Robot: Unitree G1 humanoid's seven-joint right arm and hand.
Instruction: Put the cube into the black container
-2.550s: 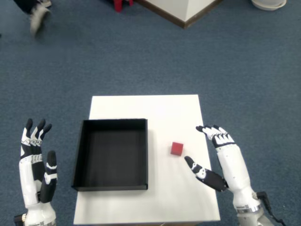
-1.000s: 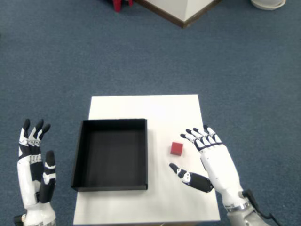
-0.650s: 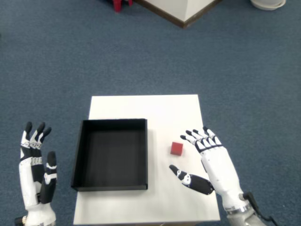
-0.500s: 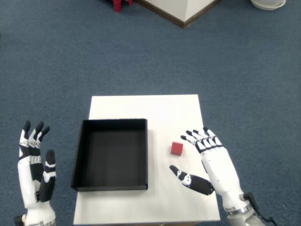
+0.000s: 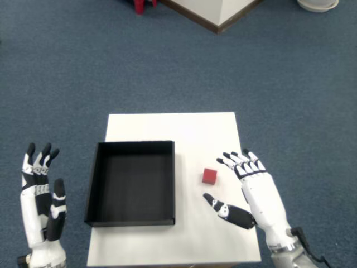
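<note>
A small red cube (image 5: 210, 176) rests on the white table (image 5: 178, 127), a short way right of the black container (image 5: 132, 182), which is an empty open tray. My right hand (image 5: 254, 192) is open just right of the cube, fingers spread at the cube's level and thumb stretched out below it. Nothing touches the cube. The left hand (image 5: 42, 201) hovers open off the table's left side.
Blue carpet surrounds the small table. A white and wood structure (image 5: 215, 11) stands at the top, with a red object (image 5: 144, 5) and a white item (image 5: 318, 4) near the far edge.
Over 2.5 s my right hand moved left toward the cube, then held almost still, drifting slightly right in the last half second. The cube has not moved.
</note>
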